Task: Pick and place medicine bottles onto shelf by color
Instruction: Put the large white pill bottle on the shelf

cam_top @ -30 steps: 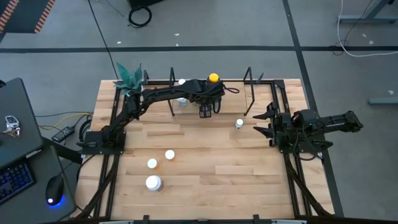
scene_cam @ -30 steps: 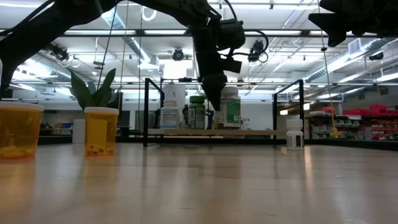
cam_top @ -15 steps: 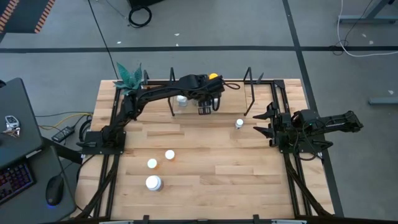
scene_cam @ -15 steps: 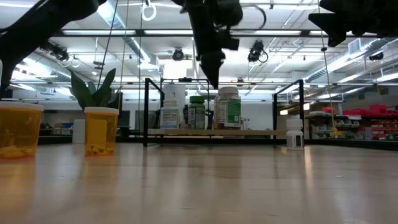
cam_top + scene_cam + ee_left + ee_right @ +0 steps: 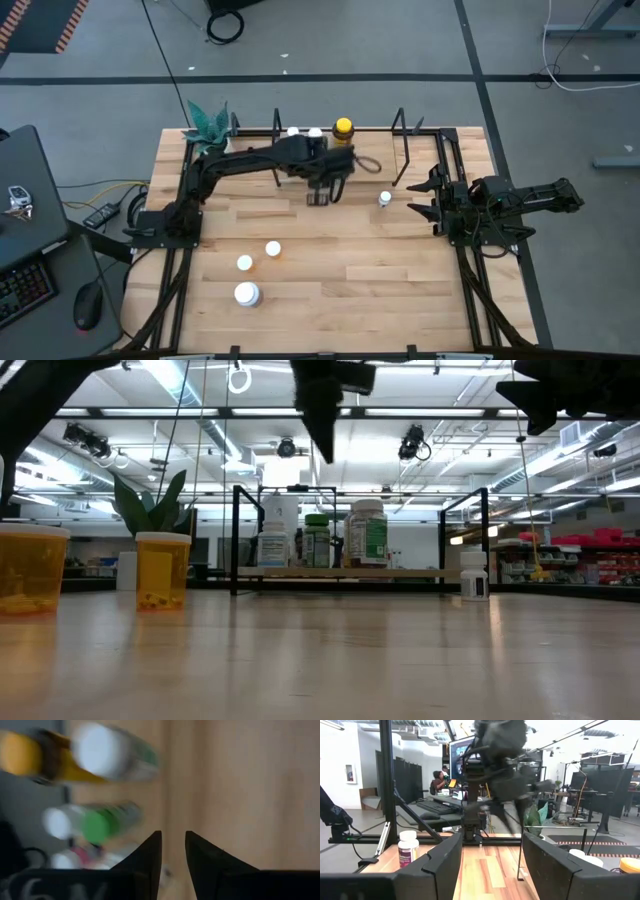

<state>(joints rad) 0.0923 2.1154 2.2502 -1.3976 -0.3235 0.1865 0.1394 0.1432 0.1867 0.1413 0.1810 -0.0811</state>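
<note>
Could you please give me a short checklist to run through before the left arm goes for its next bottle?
1. Left gripper empty, with nothing between its fingers: ok.
2. Yellow-capped bottle upright on the shelf: ok.
3. Left gripper clear of the shelf, out over bare tabletop: ok.
4. Right gripper parked at the table's right side, out of the way: ok.
5. Loose bottles reachable: small white bottle and three white-capped bottles nearer the front: ok.
6. Colour grouping on the shelf correct: cannot tell.
</note>
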